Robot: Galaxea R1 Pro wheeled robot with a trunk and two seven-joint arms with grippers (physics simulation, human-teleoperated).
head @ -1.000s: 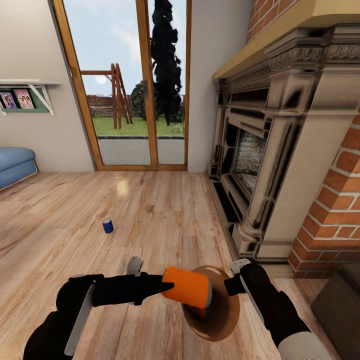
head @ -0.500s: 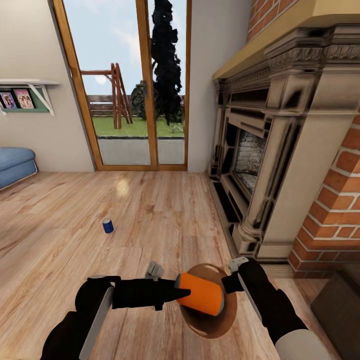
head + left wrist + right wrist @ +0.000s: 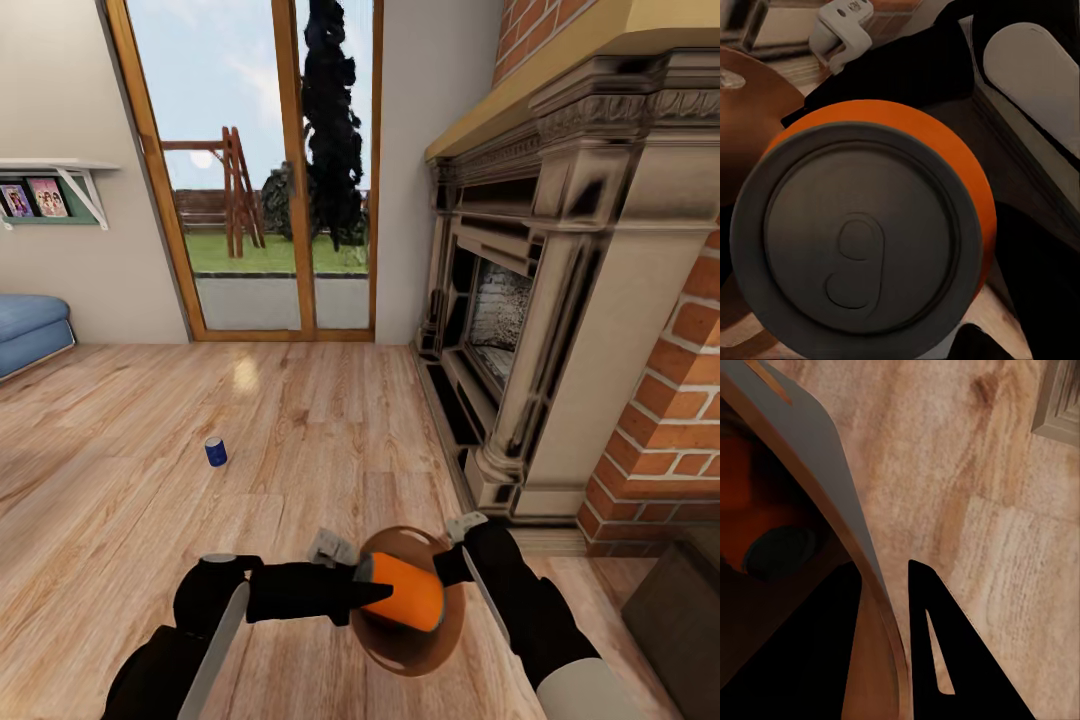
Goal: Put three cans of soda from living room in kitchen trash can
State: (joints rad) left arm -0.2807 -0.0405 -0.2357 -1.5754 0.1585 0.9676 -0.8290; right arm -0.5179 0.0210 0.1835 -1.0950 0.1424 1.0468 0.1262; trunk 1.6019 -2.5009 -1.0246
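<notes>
My left gripper (image 3: 366, 590) is shut on an orange soda can (image 3: 402, 592), holding it on its side over the brown mouth of the tash can (image 3: 400, 650). The left wrist view looks straight at that orange can's grey top (image 3: 859, 236). At the far edge of the bin's rim, my right gripper (image 3: 452, 564) is shut on the tash can wall (image 3: 810, 457), with one finger (image 3: 937, 660) outside it. An orange shape with a dark round end (image 3: 780, 551) shows inside the bin. A dark blue can (image 3: 215, 451) stands upright on the plank floor to the left.
The carved fireplace (image 3: 520, 330) and brick chimney (image 3: 670, 420) rise close on the right. Wood-framed glass doors (image 3: 270, 170) stand ahead. A blue sofa (image 3: 30, 330) sits at the far left below a wall shelf (image 3: 50, 190). Wood floor spreads to the left.
My left arm has carried the orange can to the right and lower, further over the bin's mouth. The bin and my right gripper have shifted slightly left.
</notes>
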